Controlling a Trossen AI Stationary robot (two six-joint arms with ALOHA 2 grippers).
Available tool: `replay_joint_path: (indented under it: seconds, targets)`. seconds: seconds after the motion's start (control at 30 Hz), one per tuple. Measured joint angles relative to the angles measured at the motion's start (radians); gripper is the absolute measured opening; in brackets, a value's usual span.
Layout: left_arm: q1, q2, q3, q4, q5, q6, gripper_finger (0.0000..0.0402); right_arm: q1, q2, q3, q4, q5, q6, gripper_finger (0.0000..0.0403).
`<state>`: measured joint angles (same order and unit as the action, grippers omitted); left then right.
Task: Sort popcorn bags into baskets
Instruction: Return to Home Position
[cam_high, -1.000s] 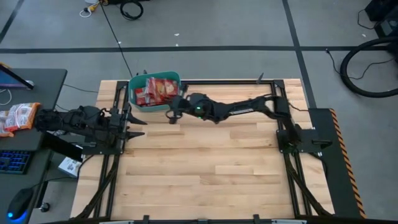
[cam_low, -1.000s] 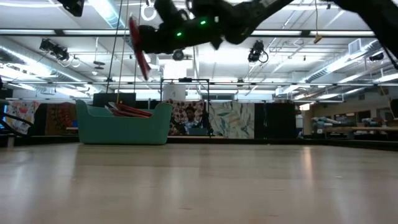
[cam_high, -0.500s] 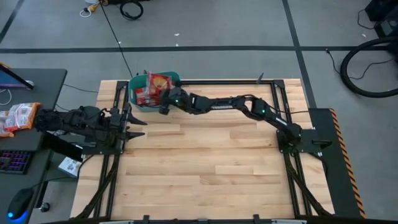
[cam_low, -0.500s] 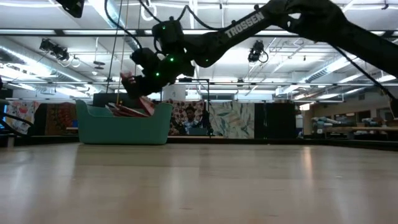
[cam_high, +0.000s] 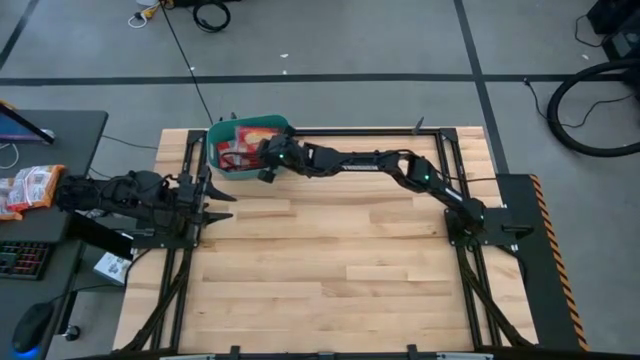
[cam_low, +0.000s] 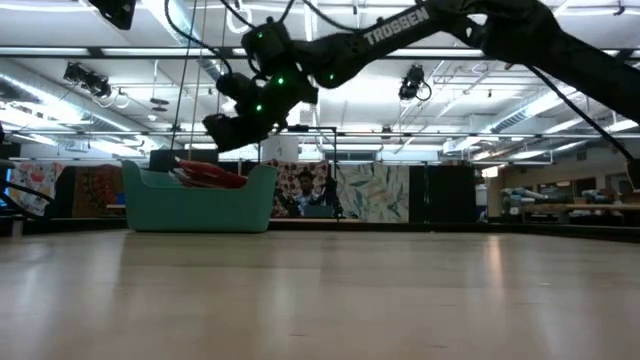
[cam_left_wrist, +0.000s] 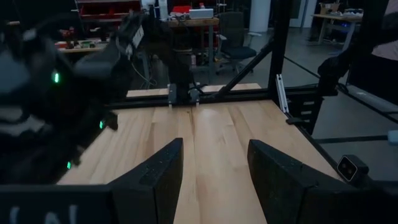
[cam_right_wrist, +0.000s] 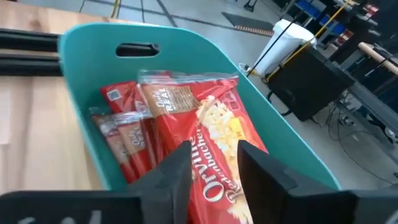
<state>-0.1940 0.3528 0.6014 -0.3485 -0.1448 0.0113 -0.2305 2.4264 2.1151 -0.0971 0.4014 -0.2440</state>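
The teal basket (cam_high: 213, 158) (cam_low: 200, 207) stands at the table's far left corner. Several red popcorn bags (cam_high: 240, 146) lie in it. The top bag (cam_right_wrist: 208, 121) lies flat on the pile, picture side up. My right gripper (cam_high: 264, 168) (cam_low: 226, 134) (cam_right_wrist: 214, 152) hovers open just above the basket's near-right rim, clear of the bags (cam_low: 210, 175). My left gripper (cam_high: 222, 203) (cam_left_wrist: 214, 155) waits open at the table's left edge, with nothing between its fingers.
Black frame rails (cam_high: 450, 190) run around the wooden table (cam_high: 330, 270), whose middle and near parts are bare wood. More red packets (cam_high: 30, 187) lie on a side desk beyond the table's left edge. The basket has a handle slot (cam_right_wrist: 137, 49) in its left end wall.
My right gripper has carried a popcorn bag toward the far left, over the basket, and come down. It has opened and let go. The bag, which hung upright from the fingers, now lies flat on the pile in the basket.
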Motion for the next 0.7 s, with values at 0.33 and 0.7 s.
replay_joint_path:
  seconds: [0.33, 0.7]
  targets:
    - [0.000, -0.017, -0.011, -0.052, 0.000, 0.000, 0.0183, 0.041, -0.197, -0.025, -0.325, 0.000, 0.052, 0.0133]
    - [0.000, -0.107, -0.252, 0.178, -0.053, -0.042, 0.0183, 0.121, -0.573, -0.565, -0.200, 0.053, 0.186, 0.0073]
